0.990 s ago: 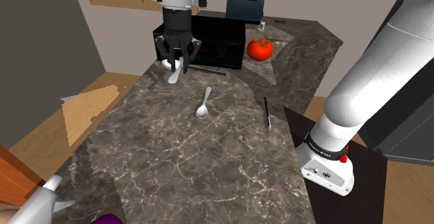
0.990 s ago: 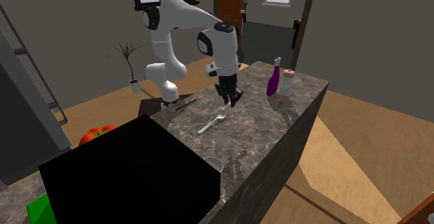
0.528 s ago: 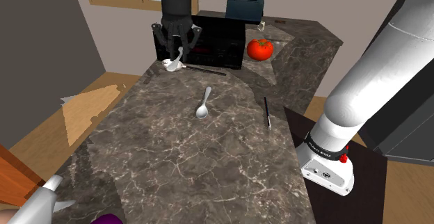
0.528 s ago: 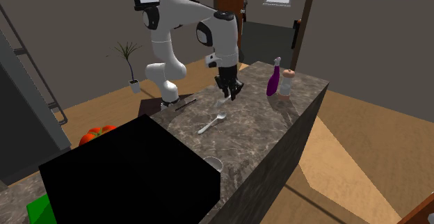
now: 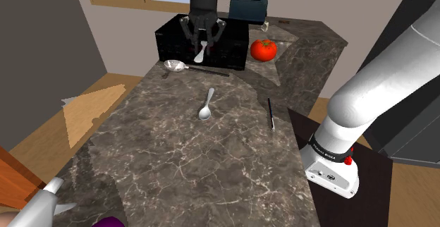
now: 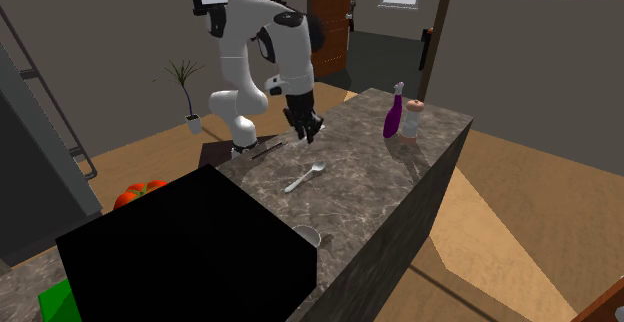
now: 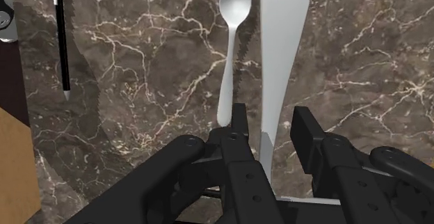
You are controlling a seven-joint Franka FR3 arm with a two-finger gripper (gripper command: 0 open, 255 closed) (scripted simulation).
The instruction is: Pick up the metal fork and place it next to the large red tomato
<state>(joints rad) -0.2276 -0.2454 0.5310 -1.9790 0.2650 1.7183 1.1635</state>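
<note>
The gripper is clamped on the fork and holds it in the air above the far end of the tabletop, a dark stone slab with pale veins. In the shoulder view the fork shows as a short, pale grey-white piece hanging below the black fingers, in front of the black box at the back of the tabletop.

In the wrist view the fork is a flat, smooth, plain light grey strip. It is narrow where the fingers pinch it and wider away from the gripper. No tines can be made out, and the surface has no shine or pattern. On the tabletop beneath it lies a spoon, silvery with a bright bowl, running nearly parallel to the fork. A thin black pen lies farther off to the side.

The tomato is bright red with a small green stem, and it sits on the tabletop just beside the black box on the shoulder view's right. The fork is apart from it, raised and toward the shoulder view's left. A large spoon with a long dark handle rests on the tabletop near the box, below the gripper and to the shoulder view's left.

In the second exterior view the gripper hangs over the tabletop beyond the spoon.
</note>
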